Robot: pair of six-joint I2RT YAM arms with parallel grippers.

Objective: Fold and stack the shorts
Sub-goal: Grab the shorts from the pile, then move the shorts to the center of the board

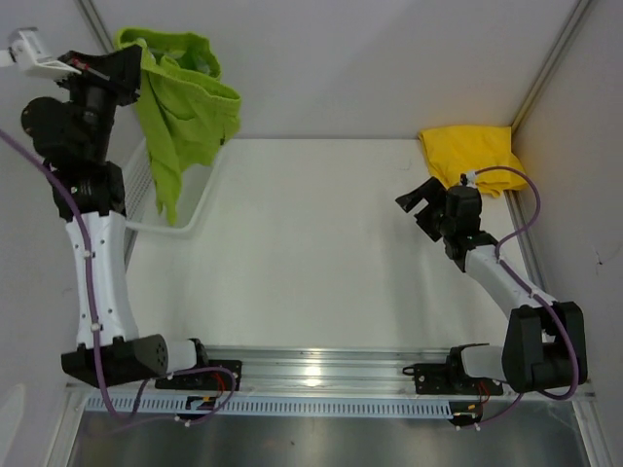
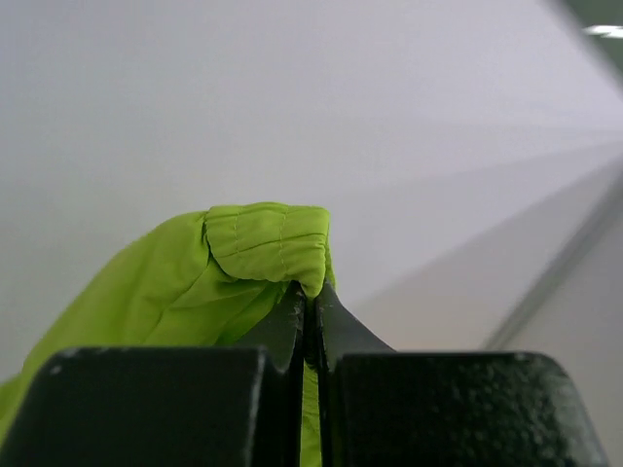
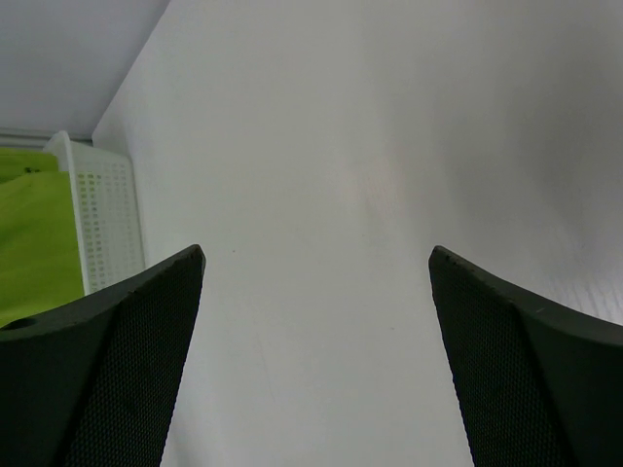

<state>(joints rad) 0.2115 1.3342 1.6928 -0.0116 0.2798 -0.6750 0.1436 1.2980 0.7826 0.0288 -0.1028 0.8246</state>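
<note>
Hanging from the left gripper (image 2: 313,302), whose 2 jaws pinch a stitched hem, the lime green shorts (image 1: 180,112) dangle over the white basket (image 1: 200,219) at far left. The right gripper (image 1: 419,206) hovers spread wide above the table (image 1: 311,253), near the yellow shorts (image 1: 467,151), which seem roughly folded in the far right corner.

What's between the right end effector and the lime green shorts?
Only bare table, then the wall of the white mesh basket in front of the lime green shorts. It shows in the top and right wrist views.
</note>
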